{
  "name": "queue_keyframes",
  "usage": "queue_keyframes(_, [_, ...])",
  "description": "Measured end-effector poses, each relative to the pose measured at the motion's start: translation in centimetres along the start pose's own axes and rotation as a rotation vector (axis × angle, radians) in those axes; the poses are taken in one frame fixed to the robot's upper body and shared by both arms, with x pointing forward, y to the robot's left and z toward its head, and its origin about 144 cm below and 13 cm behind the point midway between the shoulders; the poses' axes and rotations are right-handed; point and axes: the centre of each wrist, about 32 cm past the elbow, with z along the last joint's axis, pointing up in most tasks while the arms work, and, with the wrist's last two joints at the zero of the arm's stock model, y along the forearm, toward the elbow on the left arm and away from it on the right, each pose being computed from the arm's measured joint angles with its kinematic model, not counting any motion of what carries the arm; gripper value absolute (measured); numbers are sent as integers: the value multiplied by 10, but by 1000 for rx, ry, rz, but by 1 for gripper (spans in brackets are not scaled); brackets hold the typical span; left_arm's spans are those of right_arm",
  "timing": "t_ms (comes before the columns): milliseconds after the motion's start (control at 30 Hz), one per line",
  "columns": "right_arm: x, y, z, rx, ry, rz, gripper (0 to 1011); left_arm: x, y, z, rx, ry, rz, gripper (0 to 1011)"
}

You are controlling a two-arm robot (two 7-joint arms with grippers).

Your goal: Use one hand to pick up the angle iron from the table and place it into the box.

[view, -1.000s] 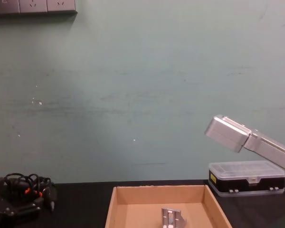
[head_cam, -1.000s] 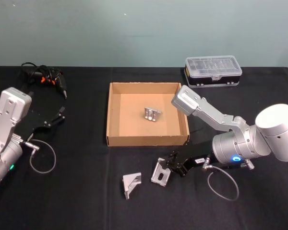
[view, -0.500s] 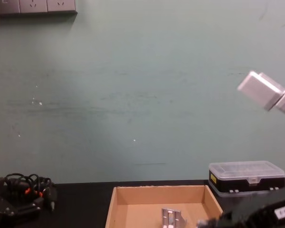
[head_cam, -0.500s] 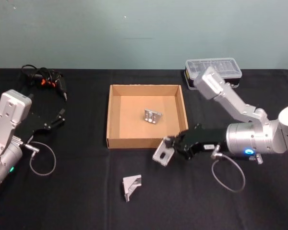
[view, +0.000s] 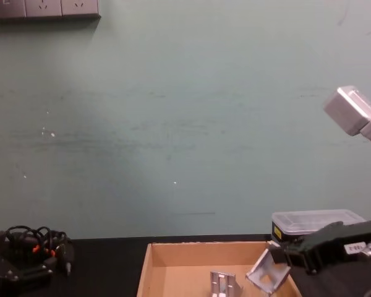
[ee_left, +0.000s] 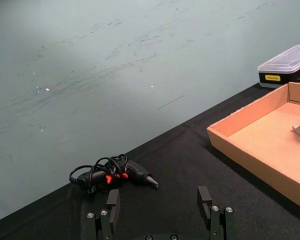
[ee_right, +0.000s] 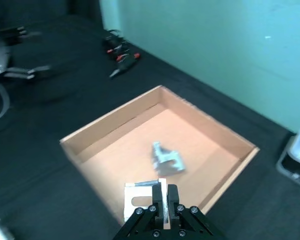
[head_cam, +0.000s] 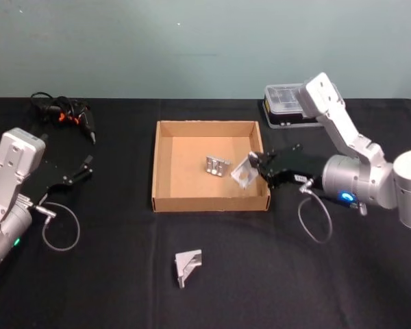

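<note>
Angle iron (head_cam: 244, 173) hangs pinched in the right pincer (head_cam: 255, 166) over the box (head_cam: 209, 203), right of mid-frame. Best lower it clear of the wall and the lying bracket (head_cam: 218, 165) before releasing. Left pincer (head_cam: 79, 169) idles spread, far left.

Both arms were silver-grey metal. The right arm (head_cam: 356, 181), right of the box (head_cam: 166, 164), had a fat rounded joint housing, a blue status light (head_cam: 339, 197), a boxy flat-faced end cap (head_cam: 322, 92) and a thin grey right cable loop (head_cam: 314, 221). Its right gripper (head_cam: 255, 164) was black with a small white label (view: 353, 248) and silver right screws (ee_right: 180, 208) at the base. The left arm (head_cam: 14, 185), left of the box, had a squared housing, a green light (head_cam: 15, 241) and a grey left cable loop (head_cam: 60, 226). Its left gripper (head_cam: 88, 166) was black, with slim fingers (ee_left: 205, 197) and silver left screws (ee_left: 213, 208).
</note>
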Motion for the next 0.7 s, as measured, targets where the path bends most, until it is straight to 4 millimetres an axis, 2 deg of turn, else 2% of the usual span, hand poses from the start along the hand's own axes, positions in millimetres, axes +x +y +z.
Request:
queue_keyframes(333, [8, 28, -2, 34, -20, -119, 65, 0, 0, 0, 0, 0, 0, 1011])
queue_keyframes(700, [14, 59, 2, -4, -35, -130, 65, 0, 0, 0, 0, 0, 0, 1011])
